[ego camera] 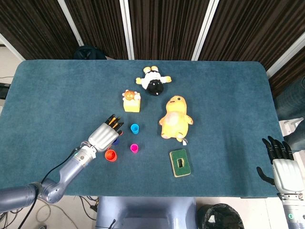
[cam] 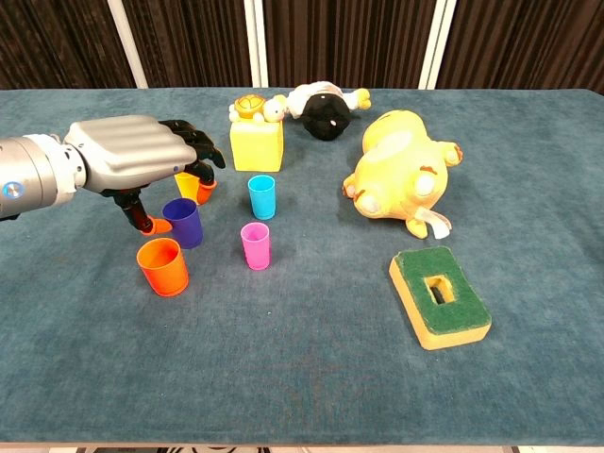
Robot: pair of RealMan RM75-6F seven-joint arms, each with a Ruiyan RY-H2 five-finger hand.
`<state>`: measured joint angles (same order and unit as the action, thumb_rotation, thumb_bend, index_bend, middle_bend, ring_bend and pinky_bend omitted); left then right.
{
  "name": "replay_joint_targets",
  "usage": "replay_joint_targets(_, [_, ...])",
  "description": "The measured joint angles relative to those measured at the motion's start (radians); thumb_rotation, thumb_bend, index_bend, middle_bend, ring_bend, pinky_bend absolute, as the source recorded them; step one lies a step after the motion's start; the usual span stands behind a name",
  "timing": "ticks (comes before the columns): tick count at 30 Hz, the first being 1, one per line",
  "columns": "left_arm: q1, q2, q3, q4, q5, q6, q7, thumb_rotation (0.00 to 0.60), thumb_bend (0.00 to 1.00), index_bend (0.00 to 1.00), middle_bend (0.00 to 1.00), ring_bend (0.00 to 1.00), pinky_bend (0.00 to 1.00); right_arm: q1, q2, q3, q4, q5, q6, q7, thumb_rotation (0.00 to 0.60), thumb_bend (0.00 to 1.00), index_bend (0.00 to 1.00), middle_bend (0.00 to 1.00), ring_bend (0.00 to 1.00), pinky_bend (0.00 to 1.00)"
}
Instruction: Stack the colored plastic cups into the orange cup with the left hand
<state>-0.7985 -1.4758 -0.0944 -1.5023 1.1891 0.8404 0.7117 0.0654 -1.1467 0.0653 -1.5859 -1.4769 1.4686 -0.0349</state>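
Five small plastic cups are standing upright on the blue cloth-covered table (cam: 528, 142): one orange plastic cup (cam: 162, 266), one dark blue plastic cup (cam: 184, 223), one yellow plastic cup (cam: 187, 184) mostly hidden behind the hand, one light blue plastic cup (cam: 262, 196) and one pink plastic cup (cam: 255, 245). None is sitting inside another; the orange one is standing nearest the table's front edge, just in front of the dark blue one. The left hand (cam: 142, 162) is hovering over the dark blue and yellow cups with its fingers apart and holding nothing, its orange-tipped thumb (cam: 151, 225) just beside the dark blue cup. The right hand (ego camera: 282, 164) is resting off the table's right edge, fingers extended and empty. Also lying on the table are one yellow plush duck (cam: 401, 177), one black-and-white plush toy (cam: 324, 107), one yellow block topped by a small turtle figure (cam: 256, 140), and one green-and-yellow sponge (cam: 440, 297).
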Motion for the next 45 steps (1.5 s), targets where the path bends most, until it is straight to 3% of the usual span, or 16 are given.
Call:
replay_joint_targets(6, [-0.002,-0.001,0.006,0.005,-0.003,0.009,-0.001,0.600,0.26,0.43,0.13,0.00,0.00,0.000,0.000,-0.001,-0.001,-0.001,0.000,-0.001,0.600,0.37,0.06,0.04,0.07,0.04])
replay_joint_targets(13, [-0.008,0.002,0.009,0.000,-0.001,0.016,0.000,0.600,0.34,0.52,0.17,0.00,0.00,0.002,-0.002,-0.001,0.001,0.003,-0.007,-0.002,0.600,0.37,0.06,0.04,0.07,0.04])
replay_joint_targets(20, [-0.010,0.017,0.002,-0.027,0.001,0.033,-0.009,0.600,0.34,0.51,0.17,0.00,0.00,0.002,-0.001,-0.001,0.001,0.002,-0.005,0.000,0.600,0.37,0.06,0.04,0.07,0.04])
replay_joint_targets(29, [-0.006,0.143,-0.015,-0.232,0.040,0.082,0.005,0.600,0.32,0.49,0.16,0.00,0.00,0.003,-0.002,-0.004,-0.002,-0.004,-0.006,-0.002,0.600,0.37,0.06,0.04,0.07,0.04])
replay_joint_targets(36, [0.018,0.313,0.024,-0.437,0.050,0.100,0.058,0.600,0.32,0.48,0.16,0.00,0.00,0.001,0.000,-0.006,-0.008,-0.010,0.000,-0.002,0.600,0.37,0.06,0.04,0.07,0.04])
replay_joint_targets(45, [0.057,0.374,0.076,-0.481,0.096,0.128,0.057,0.600,0.32,0.48,0.16,0.00,0.00,0.002,-0.001,-0.006,-0.006,-0.006,-0.005,-0.003,0.600,0.37,0.06,0.04,0.07,0.04])
